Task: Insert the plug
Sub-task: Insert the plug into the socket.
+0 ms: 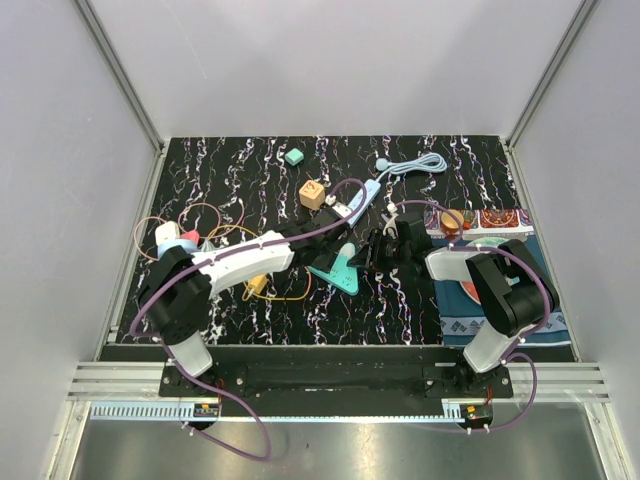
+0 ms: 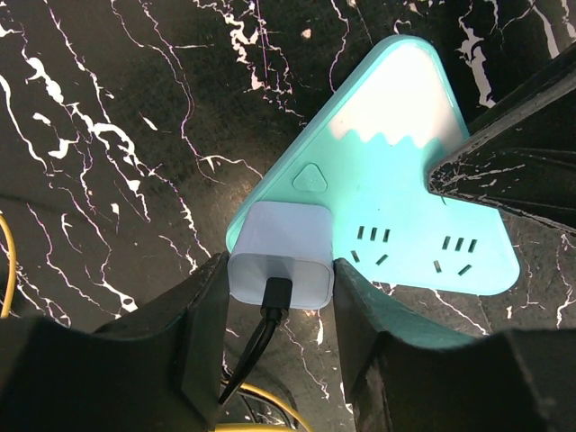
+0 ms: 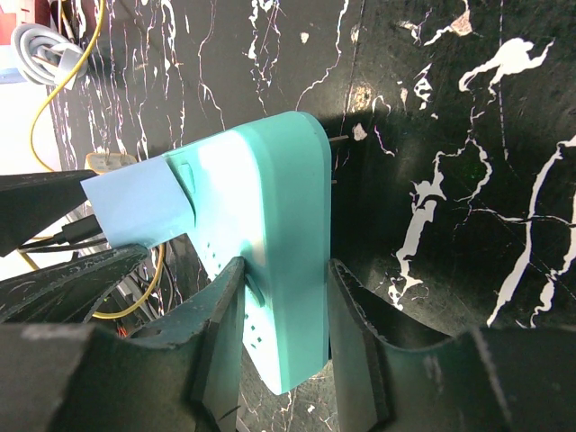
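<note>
A white plug block (image 2: 281, 252) with a black cable (image 2: 256, 346) sits against the face of the teal triangular power strip (image 2: 396, 180), beside its empty sockets. My left gripper (image 2: 279, 290) is shut on the plug, with a finger pressed to each side. My right gripper (image 3: 281, 297) is shut on one edge of the power strip (image 3: 270, 207), and the plug (image 3: 135, 207) shows at its left. In the top view the strip (image 1: 338, 270) lies mid-table between the left gripper (image 1: 318, 243) and the right gripper (image 1: 372, 252).
A wooden cube (image 1: 312, 193), a small teal block (image 1: 294, 156) and a coiled light blue cable (image 1: 415, 165) lie behind. Yellow cable (image 1: 275, 297) loops at front left. White and red items (image 1: 170, 237) sit far left. A patterned mat (image 1: 500, 220) lies on the right.
</note>
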Tool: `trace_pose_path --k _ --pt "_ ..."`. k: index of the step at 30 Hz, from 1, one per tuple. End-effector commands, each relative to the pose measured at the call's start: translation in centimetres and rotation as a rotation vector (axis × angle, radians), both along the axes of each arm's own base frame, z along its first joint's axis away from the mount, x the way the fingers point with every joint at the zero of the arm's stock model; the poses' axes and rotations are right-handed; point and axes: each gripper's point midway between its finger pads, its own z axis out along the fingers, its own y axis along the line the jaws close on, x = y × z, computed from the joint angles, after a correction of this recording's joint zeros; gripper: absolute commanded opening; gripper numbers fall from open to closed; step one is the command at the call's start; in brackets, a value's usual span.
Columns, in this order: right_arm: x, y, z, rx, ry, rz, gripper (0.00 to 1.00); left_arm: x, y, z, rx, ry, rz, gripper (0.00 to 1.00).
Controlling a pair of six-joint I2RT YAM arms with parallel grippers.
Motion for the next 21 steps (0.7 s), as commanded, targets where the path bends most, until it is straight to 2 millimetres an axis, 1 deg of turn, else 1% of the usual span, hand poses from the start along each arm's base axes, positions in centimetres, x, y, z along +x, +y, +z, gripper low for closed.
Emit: trace_pose_path --k 1,4,9,12,15,16,18,19,21 --pt "0.2 1.0 2.3 0.048 -0.060 0.031 0.40 -4.4 1.6 -5.6 0.036 0.173 0.020 0.20" --pt "0.2 1.0 2.3 0.048 -0.056 0.030 0.40 -5.3 1.9 -6.3 0.018 0.192 0.026 0.21" --pt "0.2 1.0 2.2 0.047 -0.052 0.033 0.40 -5.4 1.4 -6.8 0.022 0.216 0.008 0.24" --pt "0.2 1.0 2.5 0.049 -0.064 0.036 0.40 -4.8 1.0 -6.0 0.009 0.195 0.005 0.28" --pt "0.4 1.0 2.7 0.044 -0.071 0.035 0.44 -3.7 0.3 -4.9 -0.005 0.156 -0.004 0.31" --pt "0.7 1.0 2.9 0.040 -0.078 0.033 0.46 -3.1 -0.2 -4.4 -0.013 0.141 -0.006 0.33" --pt "1.0 0.8 3.1 0.020 -0.095 0.029 0.48 -2.1 -0.5 -3.7 -0.014 0.113 -0.008 0.35" --pt "1.3 0.7 3.5 0.009 -0.109 0.020 0.50 -1.4 -0.8 -3.3 -0.022 0.098 -0.005 0.36" --pt "1.7 0.4 3.8 -0.006 -0.130 0.013 0.54 -0.7 -1.0 -2.9 -0.019 0.083 -0.008 0.38"
